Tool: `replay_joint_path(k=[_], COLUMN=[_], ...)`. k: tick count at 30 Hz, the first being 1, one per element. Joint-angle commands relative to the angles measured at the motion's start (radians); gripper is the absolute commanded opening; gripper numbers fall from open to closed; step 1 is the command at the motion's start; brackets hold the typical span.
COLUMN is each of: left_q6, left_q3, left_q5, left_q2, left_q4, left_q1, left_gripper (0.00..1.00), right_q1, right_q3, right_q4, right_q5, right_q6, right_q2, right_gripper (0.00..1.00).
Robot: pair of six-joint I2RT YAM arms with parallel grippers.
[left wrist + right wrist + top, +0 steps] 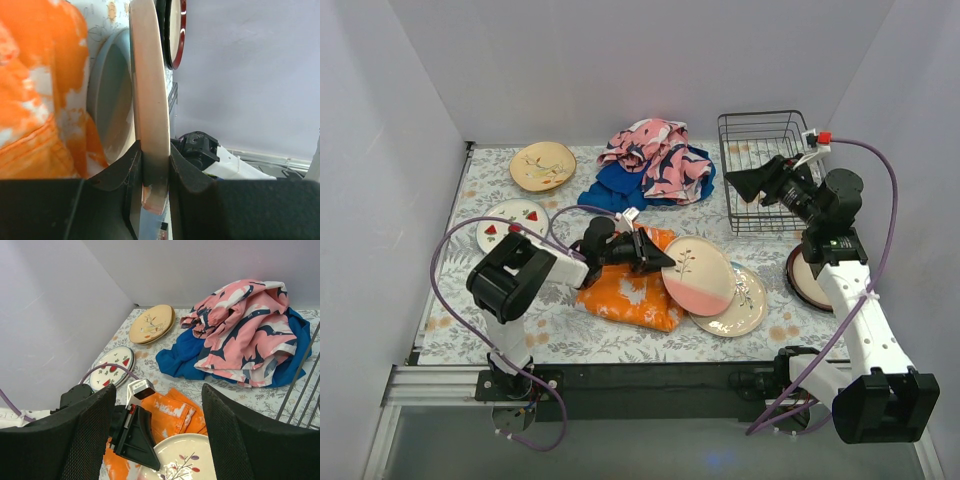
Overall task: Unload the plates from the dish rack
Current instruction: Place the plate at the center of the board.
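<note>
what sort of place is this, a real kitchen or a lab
Probably a robot test booth, not a kitchen: plain white walls box in a table, two robot arms are bolted at its near edge, and plates, cloths and a dish rack lie about like props.

One camera overlooks the whole desk; close cameras behind left tool and right tool share the orange cloth.
</note>
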Motion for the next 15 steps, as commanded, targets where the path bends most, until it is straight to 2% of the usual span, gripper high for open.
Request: replay_joint_path(k=[1, 7, 15], left_q6=[-0.033, -0.024, 0.124], left_q3=[0.044, 0.032, 0.092], left_q5=[0.004, -0.002, -0.084], left_q2=[0.015, 0.061, 0.048], left_q4=[0.138, 0.146, -0.091], left_q1=[-0.053, -0.09, -0.142], left_gripper=[0.0, 0.0, 0.13], right_q1=[-0.007, -0.01, -0.01], right_q3=[-0.022, -0.019, -0.012], right_q4=[0.054, 0.053, 0.053], right_q5=[-0.021, -0.013, -0.016], right_q6=[-0.014, -0.026, -0.037], right_q2=[-0.022, -0.027, -0.036], right_gripper=[0.74, 0.74, 0.74])
